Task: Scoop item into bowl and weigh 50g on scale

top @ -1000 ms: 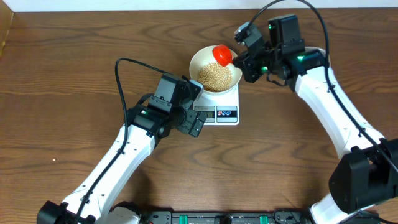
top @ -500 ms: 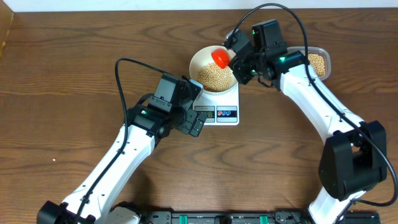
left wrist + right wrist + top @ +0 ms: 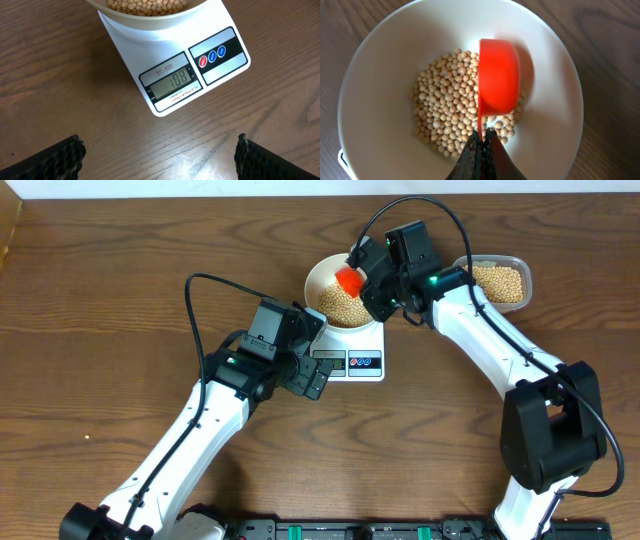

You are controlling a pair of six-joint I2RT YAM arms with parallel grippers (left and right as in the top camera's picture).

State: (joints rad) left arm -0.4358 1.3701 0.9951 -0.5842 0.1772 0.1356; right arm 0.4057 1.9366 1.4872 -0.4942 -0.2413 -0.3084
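Observation:
The white bowl (image 3: 318, 278) stands on the white scale (image 3: 358, 340) and holds a heap of tan beans (image 3: 340, 302). The right wrist view shows the bowl (image 3: 380, 75) and beans (image 3: 447, 110) from above. My right gripper (image 3: 372, 285) is shut on the thin handle of a red scoop (image 3: 497, 82), which is tipped on its side over the beans; the scoop also shows in the overhead view (image 3: 348, 278). My left gripper (image 3: 159, 165) is open and empty, above the table just in front of the scale (image 3: 175, 65), whose display (image 3: 172, 82) is lit.
A clear plastic container (image 3: 497, 280) with more beans stands to the right of the bowl, behind my right arm. The table is brown wood (image 3: 120, 300).
My right arm has moved left with the red scoop, from the bowl's far right rim to over the beans. The clear container has come into view. The left arm has not moved.

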